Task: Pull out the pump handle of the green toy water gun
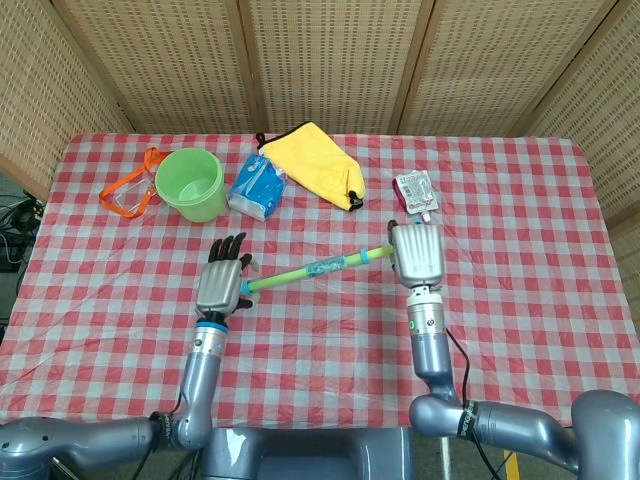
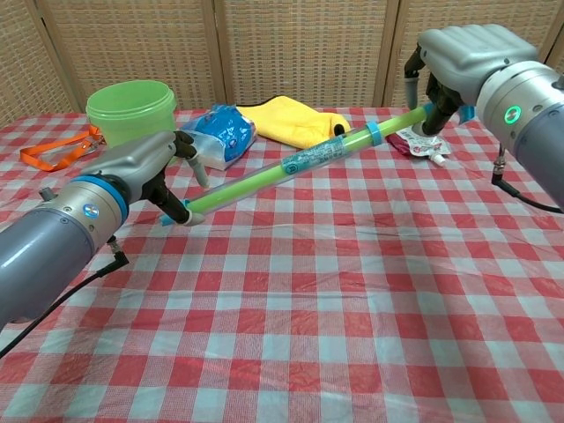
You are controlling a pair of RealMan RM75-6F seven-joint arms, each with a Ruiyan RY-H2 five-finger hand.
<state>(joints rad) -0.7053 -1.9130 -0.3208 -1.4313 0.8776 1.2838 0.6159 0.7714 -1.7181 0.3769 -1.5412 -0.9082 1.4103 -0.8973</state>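
My right hand [image 2: 458, 55] was closed around one end of the green toy water gun [image 2: 300, 164], holding that end raised above the red-checked tablecloth [image 2: 352, 291]. My left hand [image 1: 223, 281] was at the gun's other end; a thumb and a dark fingertip stood apart at the blue tip there, the other fingers reaching past it. The gun ran as a long slanted tube between my two hands, a blue ring near the right end and a pale blue printed label round its middle, the print too small to read.

Beyond my left hand stood a green bucket [image 1: 190, 184], with orange-strapped goggles [image 1: 126, 190] just beside it at the cloth's edge. Near the bucket lay a blue packet [image 1: 257, 186], its lettering unreadable, and next to that a yellow bag [image 1: 313, 160]. Just behind my right hand lay a small red-and-white pouch [image 1: 415, 192], its printing also too fine to make out.
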